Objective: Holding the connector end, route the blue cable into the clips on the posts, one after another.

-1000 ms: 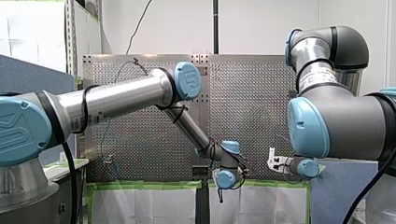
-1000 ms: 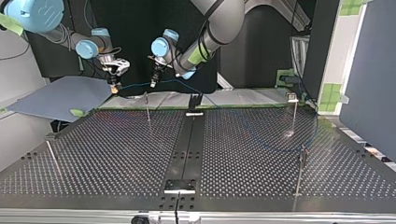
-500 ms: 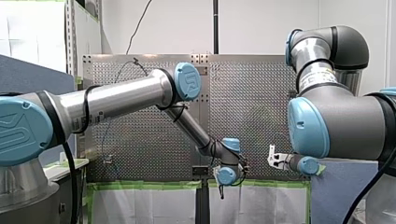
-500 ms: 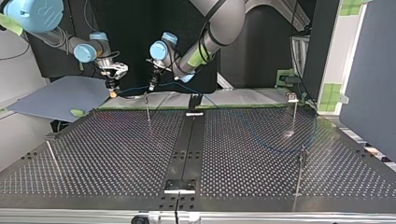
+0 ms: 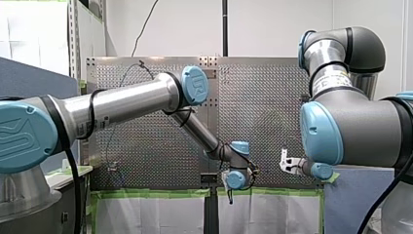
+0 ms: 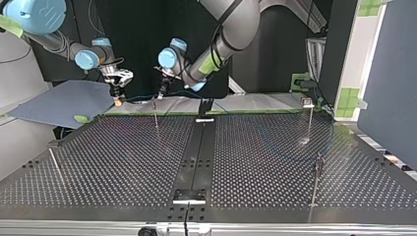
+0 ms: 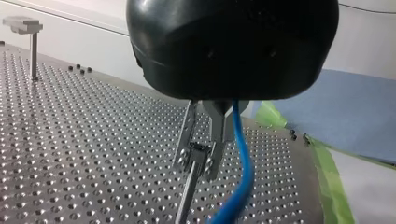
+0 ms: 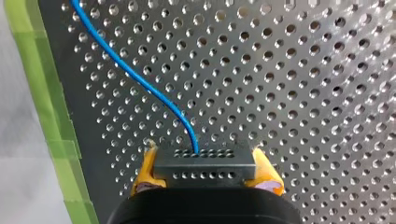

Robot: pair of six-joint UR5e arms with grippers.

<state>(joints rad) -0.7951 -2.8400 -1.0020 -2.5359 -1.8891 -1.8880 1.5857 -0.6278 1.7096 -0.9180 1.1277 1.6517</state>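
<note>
Presently grips the black connector [image 8: 204, 164] crosswise in my right gripper [image 8: 205, 173], with yellow pads [image 8: 145, 170] pressed against both of its ends. Feeds the blue cable [image 8: 140, 80] out of the connector's middle, curving away over the perforated table [image 8: 303, 93] toward the green tape [image 8: 42, 93] along its edge. Hangs clear of the surface near the table's far edge, at the top view's left.

Holds my left gripper [image 7: 196, 163] with fingers [image 7: 185, 140] closed on the blue cable. Shows beyond them the clip [image 7: 198, 150] atop a thin post [image 7: 186, 196]; whether level with the fingertips or below them, cannot tell. Passes the cable from the fingers down past the post. Sits, in the top view, near the right gripper and above that same post, with the cable strung between the two grippers.

Further out, upright and well apart: left-side post [image 6: 55, 166], far right post [image 6: 311, 120], near right post [image 6: 315, 184].
</note>
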